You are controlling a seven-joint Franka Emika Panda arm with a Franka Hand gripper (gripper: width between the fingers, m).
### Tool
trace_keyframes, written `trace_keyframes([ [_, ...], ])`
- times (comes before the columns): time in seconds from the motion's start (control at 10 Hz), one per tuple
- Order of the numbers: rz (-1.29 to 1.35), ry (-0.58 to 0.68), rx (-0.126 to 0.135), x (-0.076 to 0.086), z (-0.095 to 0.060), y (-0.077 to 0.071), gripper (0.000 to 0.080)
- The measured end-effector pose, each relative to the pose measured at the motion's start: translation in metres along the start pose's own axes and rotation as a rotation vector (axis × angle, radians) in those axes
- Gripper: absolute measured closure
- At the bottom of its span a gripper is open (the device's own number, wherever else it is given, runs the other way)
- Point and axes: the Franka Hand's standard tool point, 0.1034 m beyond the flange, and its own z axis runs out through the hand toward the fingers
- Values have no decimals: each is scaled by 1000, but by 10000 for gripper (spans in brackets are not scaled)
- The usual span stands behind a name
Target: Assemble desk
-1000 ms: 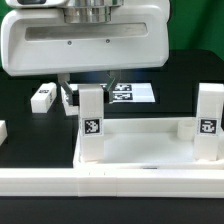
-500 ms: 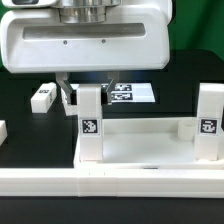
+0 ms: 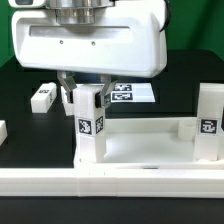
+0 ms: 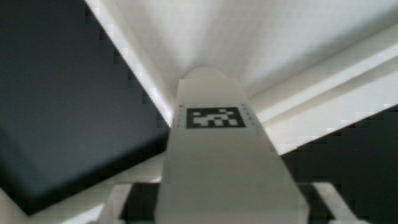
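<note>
The white tray-like tabletop [image 3: 140, 128] lies at the front with its rim up. One white square leg [image 3: 90, 125] stands upright in its corner socket at the exterior view's left. My gripper [image 3: 87, 97] is straight above it and shut on the top of this leg. In the wrist view the leg [image 4: 217, 150] with its tag runs between the two fingers [image 4: 134, 203], my gripper [image 4: 226, 205] around it, the tabletop [image 4: 267, 40] beyond. A second leg [image 3: 209, 122] stands in the corner at the exterior view's right.
A loose leg [image 3: 42, 97] lies on the black table behind, at the exterior view's left; another white part [image 3: 2, 130] shows at the left edge. The marker board [image 3: 138, 93] lies behind the gripper. A long white border rail [image 3: 110, 183] runs along the front.
The hand has turned. The gripped leg has turned with it in its socket and now shows a second face.
</note>
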Motion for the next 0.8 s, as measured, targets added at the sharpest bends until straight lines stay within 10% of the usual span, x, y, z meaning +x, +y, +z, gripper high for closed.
trace_keyframes([
  [0.8,413,1,-4,-2,1,-2,490],
])
